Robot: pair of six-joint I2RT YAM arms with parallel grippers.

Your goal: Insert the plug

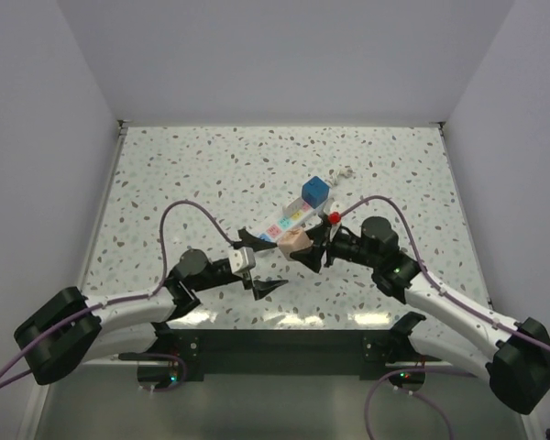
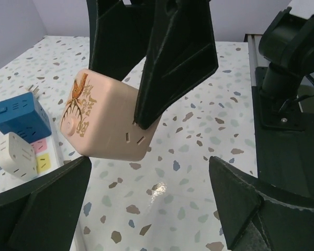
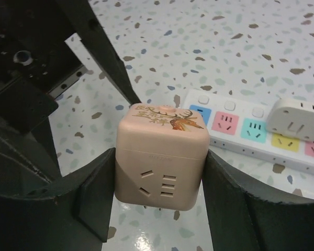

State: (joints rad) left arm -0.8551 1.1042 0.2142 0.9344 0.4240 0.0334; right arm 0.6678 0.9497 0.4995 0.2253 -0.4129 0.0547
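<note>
A pink cube plug [image 3: 159, 151] with a deer print hangs well above the table, and my right gripper [image 3: 158, 180] is shut on its two sides. The same plug [image 1: 294, 241] sits mid-table in the top view. Just behind it lies a white power strip [image 3: 235, 130] with coloured sockets. A white cube [image 3: 295, 117] and a blue cube [image 1: 316, 191] sit on the strip. My left gripper [image 2: 149, 204] is open and empty, facing the pink plug [image 2: 107, 120] from a short distance, its fingers well above the table.
A bundled white cord lies beyond the strip's far end. A red spot [image 1: 334, 217] shows beside the strip near the right wrist. White walls enclose the speckled table [image 1: 192, 174] on three sides. Purple cables loop over both arms.
</note>
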